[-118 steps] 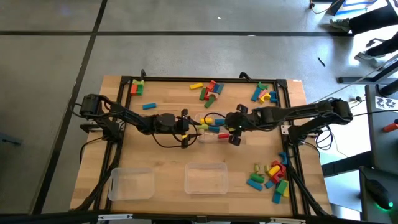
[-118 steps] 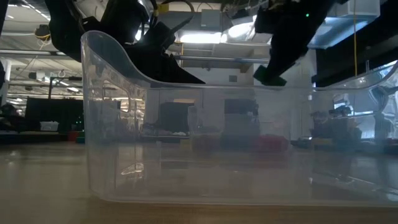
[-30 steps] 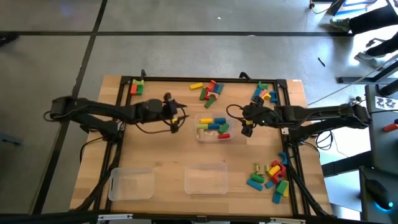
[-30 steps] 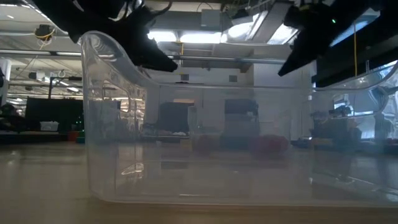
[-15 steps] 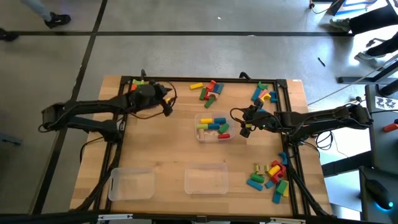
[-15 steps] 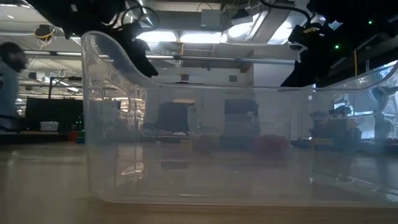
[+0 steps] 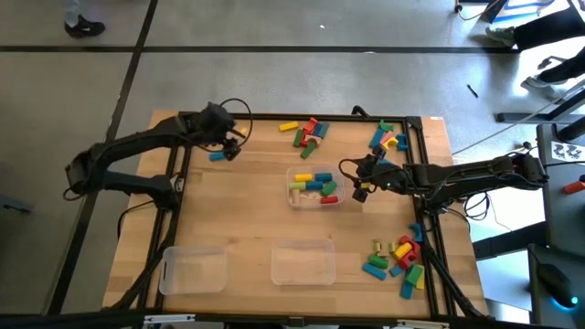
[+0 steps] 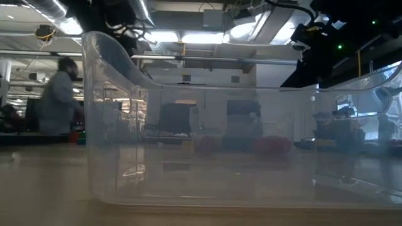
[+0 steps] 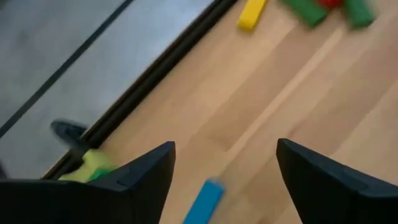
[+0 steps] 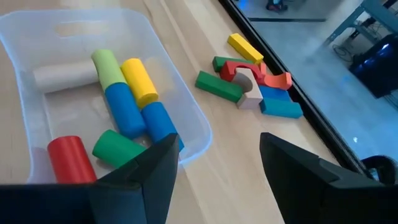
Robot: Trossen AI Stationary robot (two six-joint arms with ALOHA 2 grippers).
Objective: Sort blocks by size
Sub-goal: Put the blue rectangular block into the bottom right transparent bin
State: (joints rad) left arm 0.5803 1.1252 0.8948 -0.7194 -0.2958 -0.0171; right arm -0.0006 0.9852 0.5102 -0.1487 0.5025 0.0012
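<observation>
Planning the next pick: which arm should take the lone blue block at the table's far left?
Left, likely. The left gripper hangs open right beside the blue block, which shows just ahead of its fingers in the left wrist view. The right gripper sits open beside the tray, across the table.

— What sits on the pale wooden table (image 7: 238, 210)?

— Three clear plastic rectangular trays: one in the middle (image 7: 313, 200), two along the near edge (image 7: 192, 270) (image 7: 303, 263).

— And around it?

— A black metal frame (image 7: 302, 117) borders the tabletop, standing on a grey concrete floor (image 7: 274, 73) crossed by dark lines.

— Anyone about?

— A blurred person (image 8: 58, 100) stands far off in the room in the low view; a shoe (image 7: 80, 26) shows at the high view's upper edge.
</observation>
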